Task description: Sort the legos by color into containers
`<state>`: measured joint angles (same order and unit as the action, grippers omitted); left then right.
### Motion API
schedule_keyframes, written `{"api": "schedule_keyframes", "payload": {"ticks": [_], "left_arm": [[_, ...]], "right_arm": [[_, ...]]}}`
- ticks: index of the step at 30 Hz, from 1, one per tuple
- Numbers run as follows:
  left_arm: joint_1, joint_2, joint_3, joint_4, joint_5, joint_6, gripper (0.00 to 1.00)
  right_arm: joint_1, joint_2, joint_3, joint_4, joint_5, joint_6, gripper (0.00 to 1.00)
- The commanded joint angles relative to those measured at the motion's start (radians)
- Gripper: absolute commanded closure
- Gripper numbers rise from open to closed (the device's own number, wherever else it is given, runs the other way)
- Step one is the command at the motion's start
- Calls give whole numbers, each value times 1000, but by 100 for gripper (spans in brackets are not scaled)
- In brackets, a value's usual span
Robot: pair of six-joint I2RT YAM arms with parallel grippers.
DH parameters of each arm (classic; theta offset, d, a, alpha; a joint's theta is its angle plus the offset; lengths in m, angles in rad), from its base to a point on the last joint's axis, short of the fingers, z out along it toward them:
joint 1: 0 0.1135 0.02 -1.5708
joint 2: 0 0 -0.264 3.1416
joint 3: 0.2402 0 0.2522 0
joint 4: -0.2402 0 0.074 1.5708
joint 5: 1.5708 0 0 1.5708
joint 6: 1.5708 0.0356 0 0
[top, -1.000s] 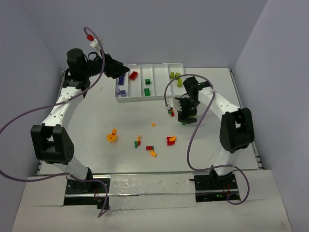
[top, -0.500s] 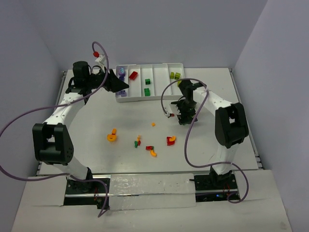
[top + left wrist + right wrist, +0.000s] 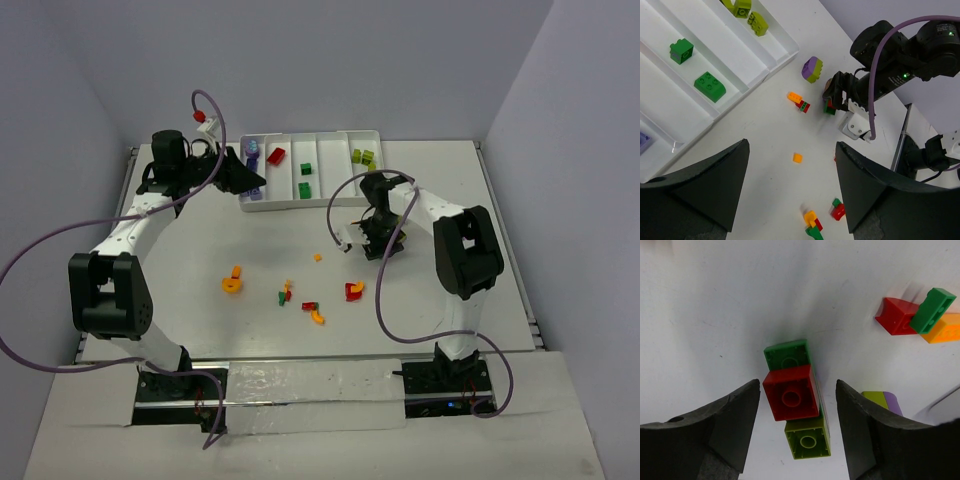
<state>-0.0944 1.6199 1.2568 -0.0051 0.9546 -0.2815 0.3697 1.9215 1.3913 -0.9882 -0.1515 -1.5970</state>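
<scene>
1. Over the last second the right pincer (image 3: 795, 410) has come down to the tabletop (image 3: 200, 240), just near of the tray's (image 3: 290, 205) right end.
2. Its fingers stand apart on either side of a joined cluster: a red brick (image 3: 791, 392) over a dark green brick (image 3: 786, 354) and a lime brick (image 3: 808, 437). Gaps show on both sides, so nothing is gripped yet.
3. The left pincer (image 3: 790, 165) has come lower at the tray's left end. It is spread wide and empty.
4. A pick-up looks imminent, but this three-colour cluster will probably need splitting before sorting.
5. Other loose legos (image 3: 285, 295) lie nearer, mid-tabletop.
6. No brand, label or writing is legible.
</scene>
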Motion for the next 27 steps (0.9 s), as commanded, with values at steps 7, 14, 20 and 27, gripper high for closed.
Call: {"api": "schedule_keyframes", "payload": {"ticks": [7,14,20,27], "left_arm": [[15,10,2,8,7,34,23],[16,-17,-43,42,-21,13,27],[18,-45,-73,77,13,-28,25],[14,-83,-199,355,162,-236,22]], "right_arm": [[14,3,11,42,49,-4,53],[14,-56,63,10,-38,96,71],[7,-67,348,-138,-300,364,99],[-50,-51,541,-105,-647,839,100]]}}
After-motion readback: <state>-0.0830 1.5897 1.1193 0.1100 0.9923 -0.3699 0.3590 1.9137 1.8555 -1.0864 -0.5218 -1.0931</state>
